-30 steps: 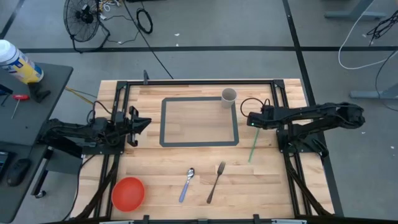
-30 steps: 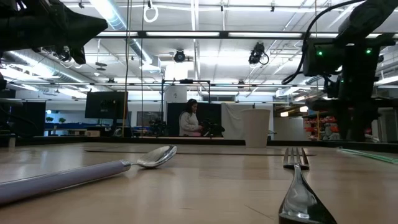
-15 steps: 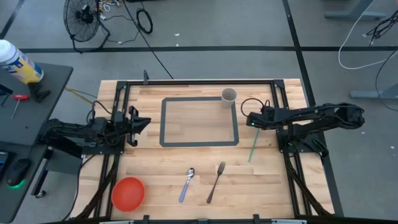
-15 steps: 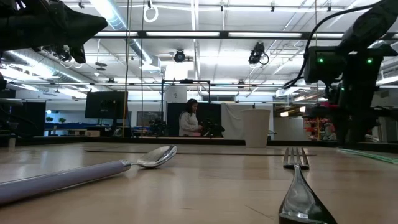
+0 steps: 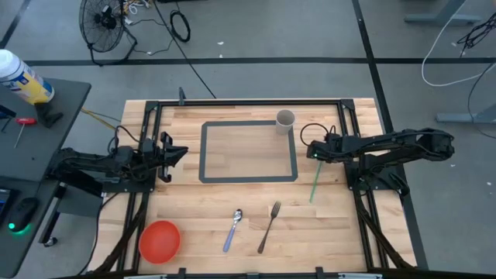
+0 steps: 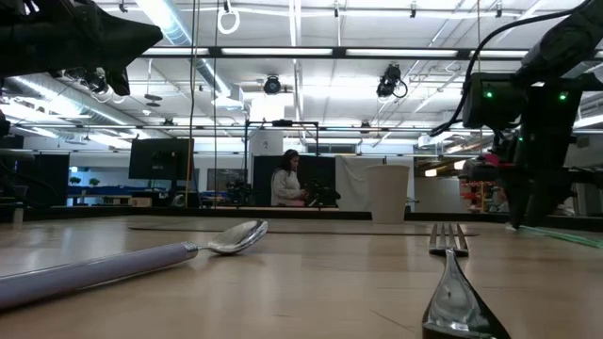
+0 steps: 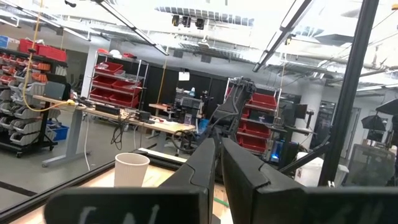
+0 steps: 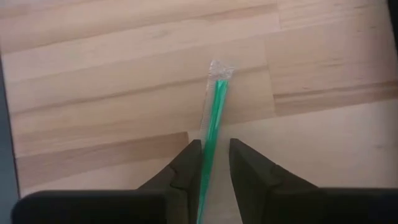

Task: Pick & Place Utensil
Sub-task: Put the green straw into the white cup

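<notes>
From above, the right gripper (image 5: 314, 149) hung over the upper end of a green straw (image 5: 316, 183) that lay on the table (image 5: 194, 217) just right of the taped rectangle (image 5: 248, 152), with a paper cup (image 5: 285, 118) at that rectangle's far right corner. The left gripper (image 5: 177, 152) waited at the table's left edge. Nearer the front lay a spoon (image 5: 233, 229) and a fork (image 5: 268, 226) side by side, and a red bowl (image 5: 160, 239) sat at the front left; all three looked untouched. In the low view the spoon (image 6: 122, 263) and fork (image 6: 452, 282) filled the foreground flat on the wood, the cup (image 6: 387, 193) stood behind, and the right gripper (image 6: 524, 212) reached down close to the table at the right, where the straw (image 6: 556, 234) showed as a thin green line. A person (image 6: 286, 179) stood far off in the room. The left wrist view showed its fingers (image 7: 205, 167) pressed nearly together, holding nothing, with the cup (image 7: 131, 169) ahead. The right wrist view showed its fingers (image 8: 183, 169) narrowly spread, straddling the wrapped straw (image 8: 213, 118), which ran between them; whether they already pinched it I could not tell. By my judgement the task was at its start: the pick was only being set up, and the lift and placing remained.
</notes>
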{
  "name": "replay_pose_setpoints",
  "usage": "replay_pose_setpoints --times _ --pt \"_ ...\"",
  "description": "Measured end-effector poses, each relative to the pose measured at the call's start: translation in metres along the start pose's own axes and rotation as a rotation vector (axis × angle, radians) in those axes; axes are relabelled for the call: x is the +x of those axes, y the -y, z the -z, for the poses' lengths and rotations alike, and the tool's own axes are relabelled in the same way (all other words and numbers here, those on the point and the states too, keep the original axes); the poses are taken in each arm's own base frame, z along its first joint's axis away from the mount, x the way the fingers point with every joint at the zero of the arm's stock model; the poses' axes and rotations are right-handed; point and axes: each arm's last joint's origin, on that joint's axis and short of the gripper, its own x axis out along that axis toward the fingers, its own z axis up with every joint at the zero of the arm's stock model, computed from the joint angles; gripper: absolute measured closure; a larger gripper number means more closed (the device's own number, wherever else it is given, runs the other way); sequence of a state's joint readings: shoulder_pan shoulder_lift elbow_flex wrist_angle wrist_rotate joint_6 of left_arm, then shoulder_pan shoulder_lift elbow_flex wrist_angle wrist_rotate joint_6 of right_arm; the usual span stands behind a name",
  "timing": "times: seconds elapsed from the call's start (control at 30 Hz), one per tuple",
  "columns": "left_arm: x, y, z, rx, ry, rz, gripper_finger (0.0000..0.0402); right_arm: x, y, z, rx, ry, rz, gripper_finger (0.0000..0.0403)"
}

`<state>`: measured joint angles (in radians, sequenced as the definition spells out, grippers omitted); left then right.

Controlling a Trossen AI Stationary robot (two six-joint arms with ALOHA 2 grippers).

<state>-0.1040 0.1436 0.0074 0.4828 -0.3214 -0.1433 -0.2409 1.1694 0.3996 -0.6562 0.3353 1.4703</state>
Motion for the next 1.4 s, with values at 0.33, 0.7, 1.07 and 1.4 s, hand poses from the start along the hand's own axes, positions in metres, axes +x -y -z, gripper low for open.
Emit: replay_pose_setpoints --times 0.33,0.7,1.07,1.4 --pt "0.0 0.0 0.0 0.002 0.0 0.0 0.0369 0.001 -0.001 0.006 -0.048 -0.001 0.008 0.0347" --pt "0.0 0.0 0.0 0.001 0.0 0.0 0.0369 0.002 -0.004 0.014 -0.076 0.029 -0.005 0.0366" --pt "0.0 0.0 0.0 0.001 -0.001 0.0 0.0369 -0.002 -0.007 0.019 -0.104 -0.015 -0.032 0.0367" --pt "0.0 0.0 0.0 0.001 0.0 0.0 0.0369 -0.015 -0.018 0.019 -0.177 -0.137 -0.05 0.0397"
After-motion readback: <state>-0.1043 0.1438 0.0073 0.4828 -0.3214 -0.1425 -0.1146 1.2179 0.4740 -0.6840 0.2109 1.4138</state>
